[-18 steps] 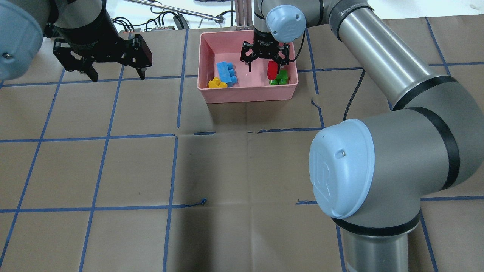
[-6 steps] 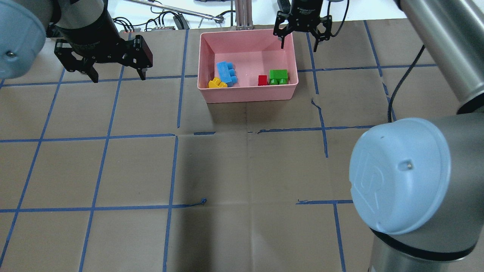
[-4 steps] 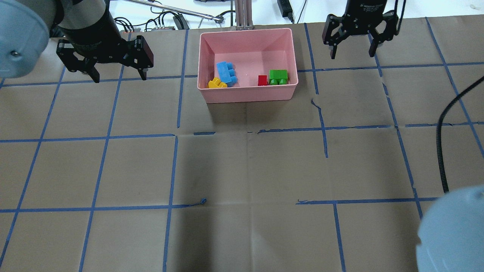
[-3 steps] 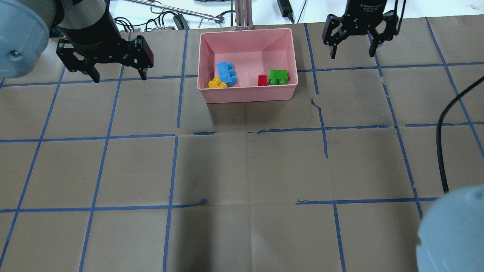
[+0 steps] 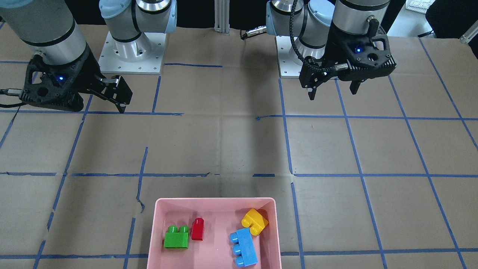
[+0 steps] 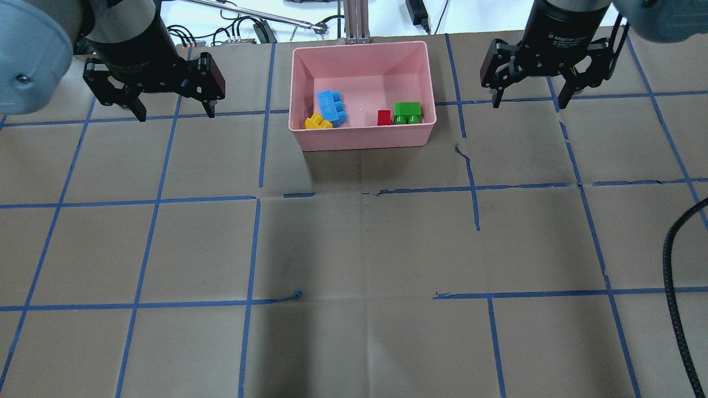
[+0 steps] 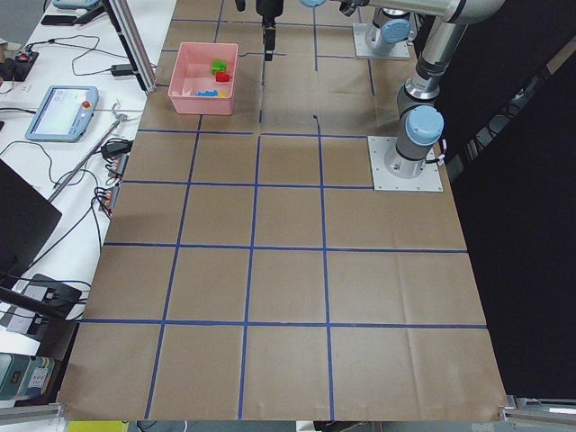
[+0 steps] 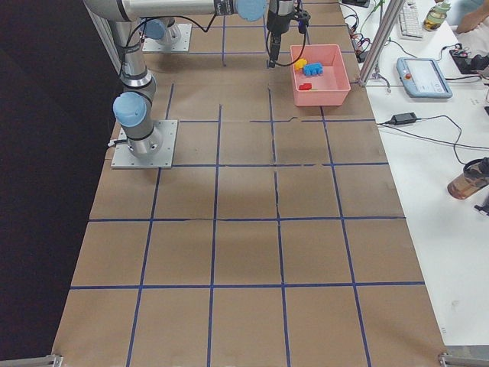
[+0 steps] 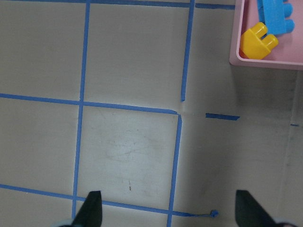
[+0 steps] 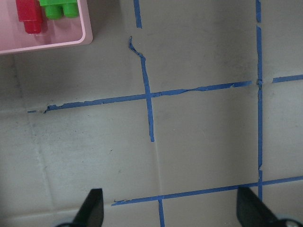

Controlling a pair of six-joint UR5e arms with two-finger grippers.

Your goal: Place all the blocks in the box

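The pink box [image 6: 362, 138] stands at the table's far middle and holds all the blocks: light blue [image 6: 331, 106], yellow [image 6: 316, 121], red [image 6: 384, 117] and green [image 6: 408, 110]. It also shows in the front view [image 5: 214, 201], with green [image 5: 176, 237], red [image 5: 197, 229], yellow [image 5: 255, 221] and blue [image 5: 244, 252] inside. My left gripper [image 6: 175, 113] is open and empty, left of the box. My right gripper [image 6: 529, 104] is open and empty, right of the box. Both hover above bare table, as their wrist views show [image 9: 170, 210] [image 10: 171, 210].
Brown paper with a blue tape grid covers the table. An aluminium post [image 6: 357, 22] and cables stand just behind the box. A black cable [image 6: 677, 276] hangs at the near right. Both arm bases [image 5: 130, 52] sit at the robot's side.
My right gripper left the red block in the box, rose out, and swung right to beside the box. My left gripper stayed almost still.
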